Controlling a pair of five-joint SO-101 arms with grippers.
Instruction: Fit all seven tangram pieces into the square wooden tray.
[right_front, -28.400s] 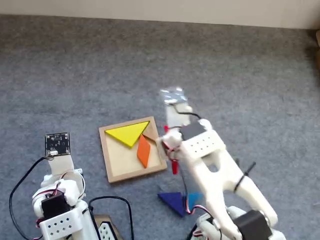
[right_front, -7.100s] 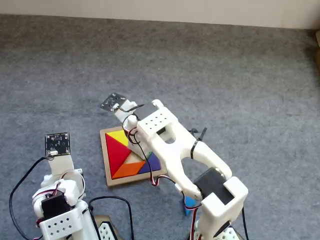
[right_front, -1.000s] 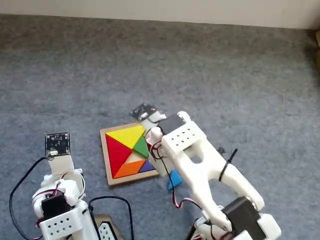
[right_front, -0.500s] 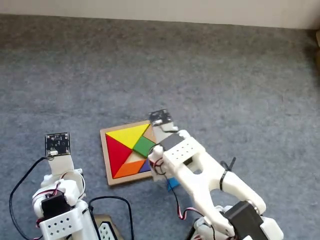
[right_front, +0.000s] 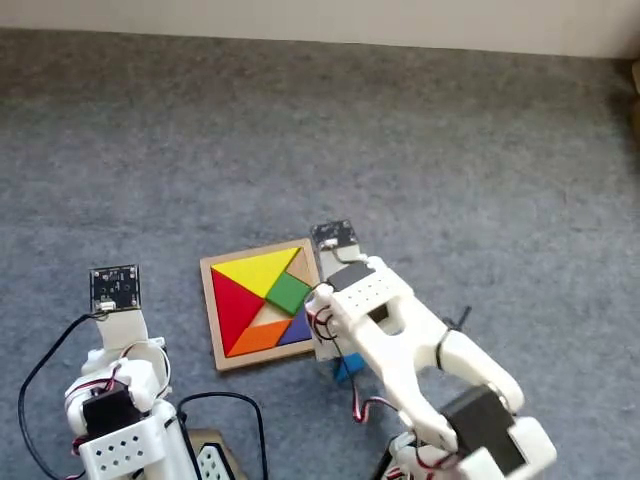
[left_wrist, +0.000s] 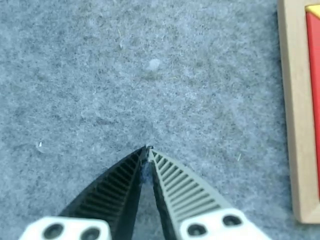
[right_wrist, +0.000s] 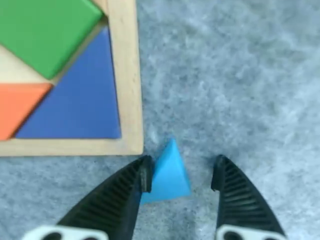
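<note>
- High view: the square wooden tray lies slightly turned on grey carpet, with open carpet beyond its far and left edges. Inside it sit a yellow triangle, a red triangle, a green square, an orange piece and a dark blue triangle. The right arm hangs over the tray's right edge. A light blue triangle lies on the carpet just beside the tray's near right corner, partly under that arm. The left arm stands apart, off the tray's near left corner.
- Left wrist view: the left gripper is pressed together, tips meeting over bare carpet. The tray's rim runs along one side, apart from the tips.
- Right wrist view: the right gripper is spread, straddling the light blue triangle. The triangle touches one finger, with carpet between it and the other. It lies outside the rim, just off the tray's corner. The dark blue triangle fills that corner.
</note>
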